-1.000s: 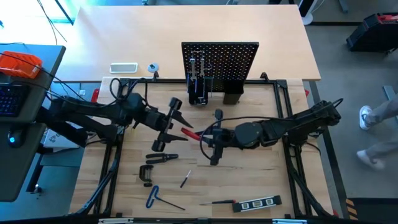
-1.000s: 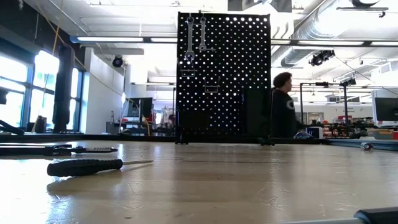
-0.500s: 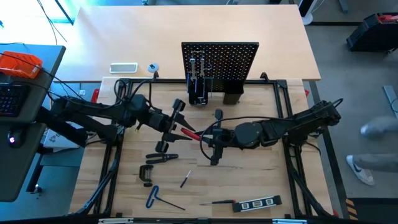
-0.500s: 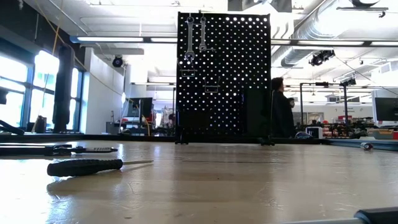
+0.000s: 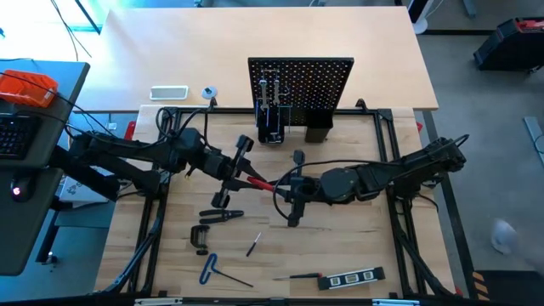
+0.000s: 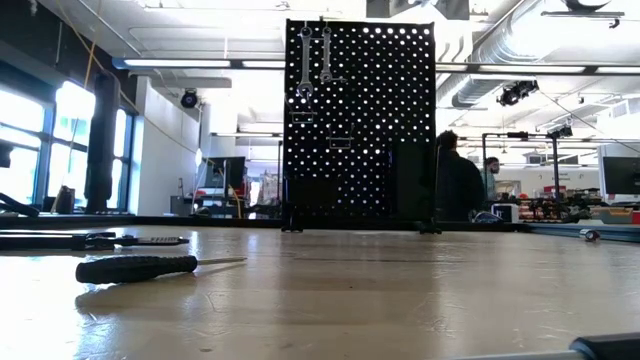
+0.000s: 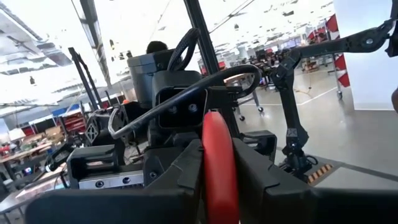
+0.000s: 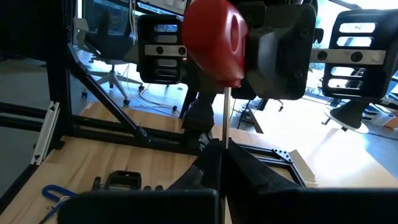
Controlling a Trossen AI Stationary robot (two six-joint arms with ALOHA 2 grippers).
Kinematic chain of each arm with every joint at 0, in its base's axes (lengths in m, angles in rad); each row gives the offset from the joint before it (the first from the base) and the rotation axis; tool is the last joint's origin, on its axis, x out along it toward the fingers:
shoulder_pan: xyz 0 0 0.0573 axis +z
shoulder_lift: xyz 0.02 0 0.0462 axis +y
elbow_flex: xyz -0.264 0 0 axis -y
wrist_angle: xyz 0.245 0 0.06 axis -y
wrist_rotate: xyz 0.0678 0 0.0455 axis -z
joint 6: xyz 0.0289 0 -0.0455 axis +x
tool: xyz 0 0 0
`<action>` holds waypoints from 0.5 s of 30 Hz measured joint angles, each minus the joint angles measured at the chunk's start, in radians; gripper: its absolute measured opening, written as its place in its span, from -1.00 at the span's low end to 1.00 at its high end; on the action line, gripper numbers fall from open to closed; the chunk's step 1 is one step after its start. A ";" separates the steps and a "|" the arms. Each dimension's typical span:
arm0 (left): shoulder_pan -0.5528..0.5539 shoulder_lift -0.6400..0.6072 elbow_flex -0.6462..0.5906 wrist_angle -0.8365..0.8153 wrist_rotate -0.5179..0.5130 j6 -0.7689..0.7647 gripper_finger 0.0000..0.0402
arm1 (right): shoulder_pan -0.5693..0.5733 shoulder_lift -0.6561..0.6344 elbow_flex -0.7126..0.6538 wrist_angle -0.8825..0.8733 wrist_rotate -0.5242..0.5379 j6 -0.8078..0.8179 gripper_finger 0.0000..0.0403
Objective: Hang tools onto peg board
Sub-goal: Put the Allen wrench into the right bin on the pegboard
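A red-handled screwdriver (image 5: 257,182) hangs above the middle of the table between my two grippers. My left gripper (image 5: 245,177) comes from the left and is shut on its handle. My right gripper (image 5: 282,191) comes from the right and is shut on its metal shaft. The peg board (image 5: 300,83) stands upright at the far side, with two silver wrenches (image 6: 305,62) hanging on it. Black pliers (image 5: 223,216), a C-clamp (image 5: 201,238), a blue hex key (image 5: 212,270), a small screwdriver (image 5: 253,246) and a level (image 5: 353,278) lie flat on the table. My left gripper pinches the red handle (image 7: 219,158) between its two fingers, one on each side. The fingers come about level from the table's left and lie along the handle. The screwdriver is clear of the table. My right gripper pinches the thin metal shaft (image 8: 225,134) between its two fingers, below the handle (image 8: 214,40). It comes from the table's right, with the shaft running out ahead of the fingers. The screwdriver is lifted clear.
Black holder boxes (image 5: 272,129) stand at the peg board's base. A black-handled screwdriver (image 6: 140,267) lies near the front of the low view. A white tray (image 5: 168,92) sits beyond the frame at the far left. A person (image 6: 455,185) stands in the room behind.
My left gripper has moved a little toward the table's right, onto the red handle, and its fingers have shut on it. My right gripper has held the screwdriver still by the shaft. A person has walked past in the room behind.
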 joint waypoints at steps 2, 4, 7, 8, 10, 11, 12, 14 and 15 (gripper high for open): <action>0.000 0.000 0.000 -0.001 0.002 0.000 -0.77 | 0.000 0.000 0.000 -0.002 0.000 0.003 -1.00; 0.000 0.000 0.000 -0.003 0.003 0.003 -0.77 | 0.000 0.000 0.000 -0.009 0.000 0.012 -1.00; 0.000 0.000 0.000 -0.011 0.002 0.003 -0.77 | -0.001 0.000 0.000 -0.024 0.008 0.026 -1.00; 0.001 0.000 0.000 -0.016 0.002 0.006 -0.77 | -0.001 0.000 0.000 -0.029 0.016 0.029 -1.00; 0.001 0.000 0.000 -0.035 0.001 0.018 -0.77 | -0.001 0.000 0.000 -0.045 0.027 0.045 -1.00; 0.001 0.000 0.000 -0.045 -0.001 0.022 -0.77 | -0.001 0.000 0.000 -0.054 0.031 0.053 -0.99; 0.001 0.000 0.000 -0.056 -0.003 0.028 -0.77 | 0.000 0.001 0.000 -0.061 0.045 0.063 -0.97; 0.002 0.000 0.001 -0.078 -0.010 0.040 -0.77 | 0.008 0.002 0.000 -0.083 0.096 0.071 -0.89; 0.002 0.000 0.001 -0.090 -0.017 0.045 -0.77 | 0.015 0.002 0.000 -0.095 0.128 0.071 -0.83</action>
